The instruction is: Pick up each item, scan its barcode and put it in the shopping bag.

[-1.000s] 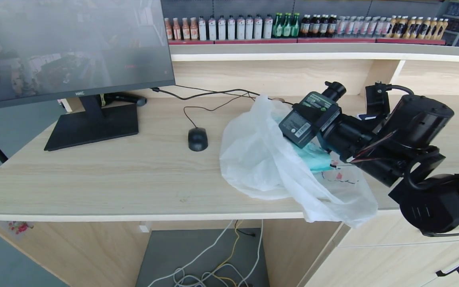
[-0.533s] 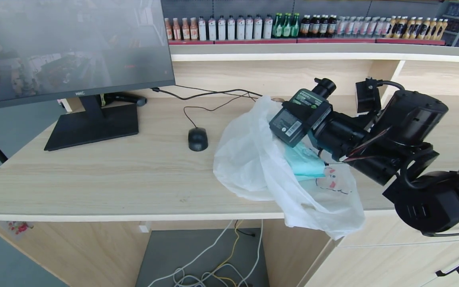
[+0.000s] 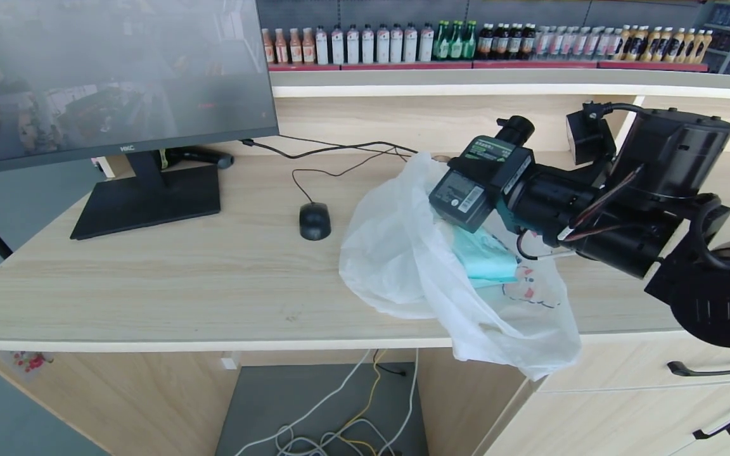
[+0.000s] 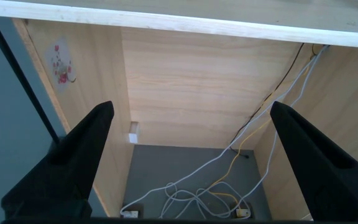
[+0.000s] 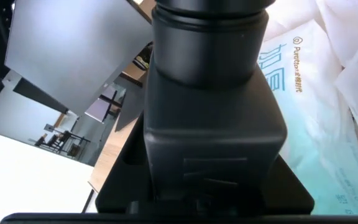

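Gripped dark square plastic bottle with black cap (image 3: 466, 193) firmly in right gripper (image 3: 507, 183), cap tilted up and away, just above and apparently at the mouth of crumpled white plastic shopping bag (image 3: 403, 253) on pale wooden counter (image 3: 181, 278); hung left gripper (image 4: 190, 158) spread wide and empty below counter edge, well apart; backed by shelves of drinks (image 3: 403, 65).

A monitor (image 3: 111, 69) and a mouse (image 3: 314, 221) are placed on the wooden counter (image 3: 149, 285). Shelves of bottles (image 3: 485, 41) are set behind it. Cables (image 3: 333, 430) are laid on the grey floor (image 3: 257, 405) beneath it; drawers (image 3: 656, 399) are fitted under its right end.
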Available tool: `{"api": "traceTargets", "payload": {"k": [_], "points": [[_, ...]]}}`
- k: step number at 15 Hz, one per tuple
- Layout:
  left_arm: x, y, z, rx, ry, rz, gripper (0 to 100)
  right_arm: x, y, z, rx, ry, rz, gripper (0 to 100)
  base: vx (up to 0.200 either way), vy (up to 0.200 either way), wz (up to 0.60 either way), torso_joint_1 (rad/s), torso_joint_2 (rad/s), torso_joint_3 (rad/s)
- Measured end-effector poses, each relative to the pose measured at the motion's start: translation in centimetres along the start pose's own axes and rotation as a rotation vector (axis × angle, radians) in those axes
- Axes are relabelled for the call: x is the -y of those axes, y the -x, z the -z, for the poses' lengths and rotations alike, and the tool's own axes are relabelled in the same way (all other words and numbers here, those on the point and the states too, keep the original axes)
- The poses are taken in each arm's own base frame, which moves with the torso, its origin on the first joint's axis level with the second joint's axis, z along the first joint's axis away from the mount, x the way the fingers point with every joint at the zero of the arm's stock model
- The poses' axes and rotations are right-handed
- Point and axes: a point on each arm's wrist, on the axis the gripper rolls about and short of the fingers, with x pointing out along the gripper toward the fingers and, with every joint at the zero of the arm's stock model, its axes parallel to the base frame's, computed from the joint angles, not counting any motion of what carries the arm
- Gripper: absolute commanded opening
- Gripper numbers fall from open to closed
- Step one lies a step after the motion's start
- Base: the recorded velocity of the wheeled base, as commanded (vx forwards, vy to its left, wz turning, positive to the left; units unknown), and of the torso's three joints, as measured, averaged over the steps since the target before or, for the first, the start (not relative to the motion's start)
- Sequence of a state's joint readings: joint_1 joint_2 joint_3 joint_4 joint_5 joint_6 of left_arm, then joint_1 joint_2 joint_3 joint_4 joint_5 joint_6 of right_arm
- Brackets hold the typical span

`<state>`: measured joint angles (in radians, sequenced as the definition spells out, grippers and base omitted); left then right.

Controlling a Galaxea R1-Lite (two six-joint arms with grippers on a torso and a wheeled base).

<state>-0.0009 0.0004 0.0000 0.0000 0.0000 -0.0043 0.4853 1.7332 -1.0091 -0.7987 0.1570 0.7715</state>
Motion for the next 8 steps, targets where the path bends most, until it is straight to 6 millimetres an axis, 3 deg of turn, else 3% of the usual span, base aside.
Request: {"api": "traceTargets", "payload": {"k": [4,8], "points": [[0.0,0.0,0.0,0.000,0.000,0.001,100,-1.1,0.3,0.5,-0.025,-0.003,-0.016,0,0.000,0.000,0.00,0.000,0.00,0.000],[0.0,0.0,0.0,0.000,-0.001,0.000,100,-0.8,-0.2,1.7,-0.071,-0.019,0.020,0,0.000,0.000,0.00,0.000,0.00,0.000]]}}
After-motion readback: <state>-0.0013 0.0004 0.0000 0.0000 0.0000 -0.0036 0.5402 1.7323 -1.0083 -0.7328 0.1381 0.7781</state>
